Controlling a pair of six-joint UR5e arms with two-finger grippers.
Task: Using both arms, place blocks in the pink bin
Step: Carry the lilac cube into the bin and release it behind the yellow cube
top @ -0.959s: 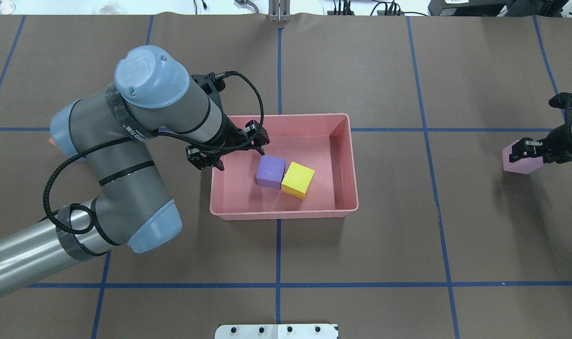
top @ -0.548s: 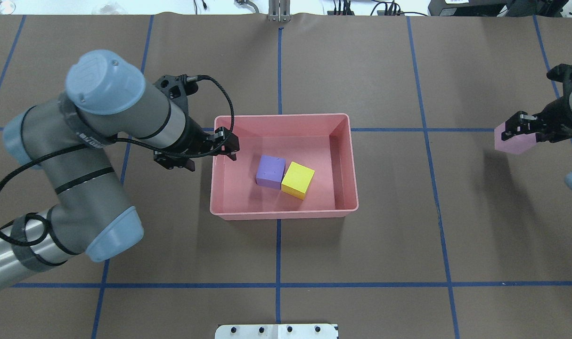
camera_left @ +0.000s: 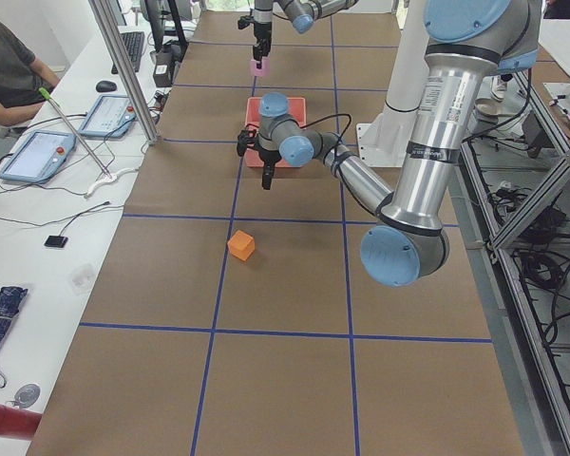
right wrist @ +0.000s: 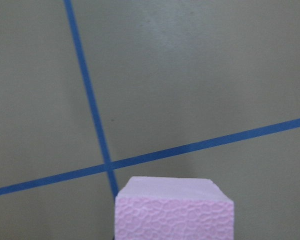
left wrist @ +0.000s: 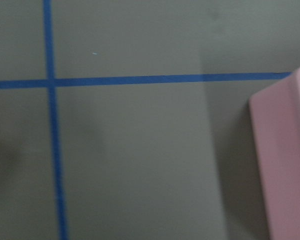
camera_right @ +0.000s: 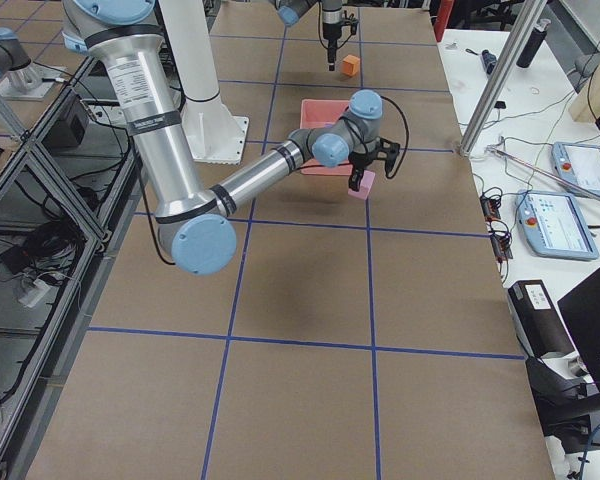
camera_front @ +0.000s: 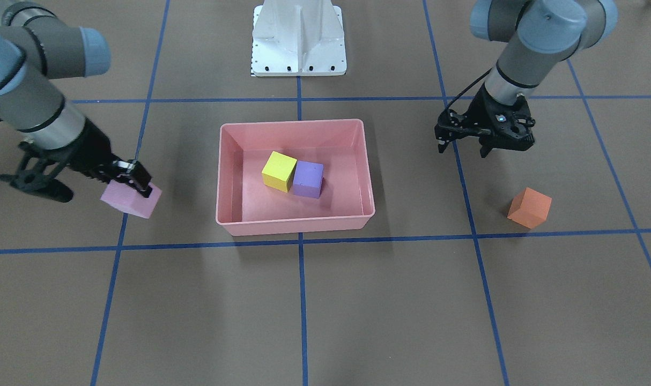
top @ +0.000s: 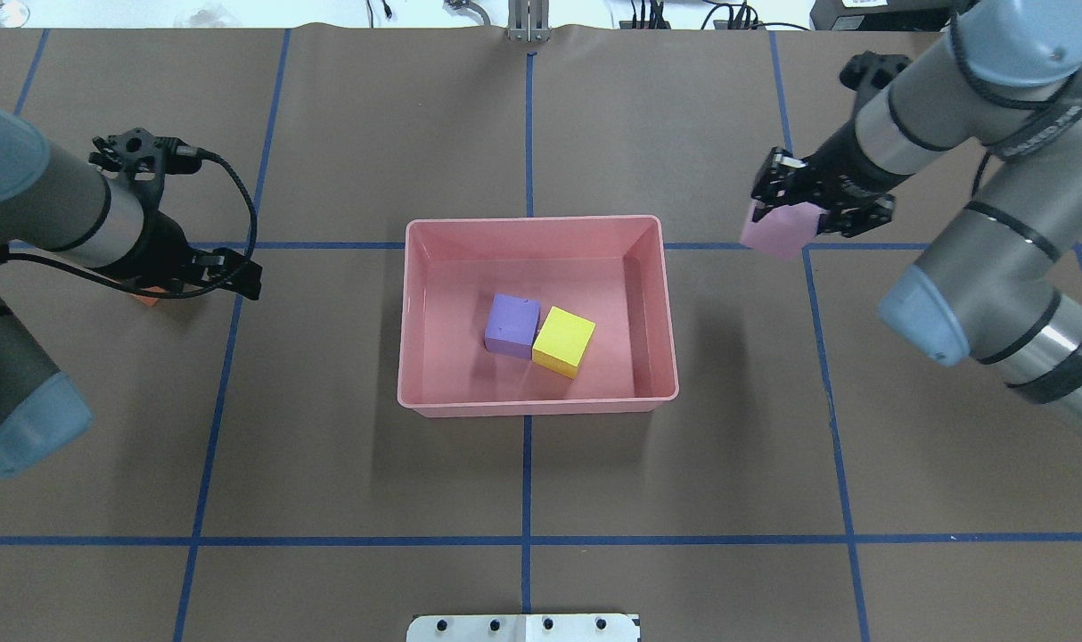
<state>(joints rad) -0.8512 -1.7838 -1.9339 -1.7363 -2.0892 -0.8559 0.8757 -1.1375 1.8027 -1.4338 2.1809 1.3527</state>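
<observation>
The pink bin [top: 541,219] [camera_front: 293,225] sits mid-table and holds a purple block [top: 512,325] [camera_front: 308,179] touching a yellow block [top: 563,341] [camera_front: 279,170]. My right gripper [top: 780,221] [camera_front: 137,185] is shut on the light pink block [top: 775,234] [camera_front: 131,201] [right wrist: 174,210], hanging above the table just right of the bin's far right corner. My left gripper [top: 233,275] [camera_front: 463,151] is open and holds nothing, out to the left of the bin. The orange block [camera_front: 529,208] [camera_left: 240,246] lies on the table beside it, mostly hidden by the left arm in the overhead view.
The white pedestal [camera_front: 298,37] stands at the robot's edge of the table. Blue tape lines [top: 528,539] grid the brown surface. A side bench with tablets [camera_left: 38,157] and a seated person [camera_left: 9,66] runs along the far side, behind metal posts [camera_left: 123,66].
My left gripper has pulled back out of the bin and moved far left, toward the orange block. The right gripper has carried the light pink block leftward, close to the bin.
</observation>
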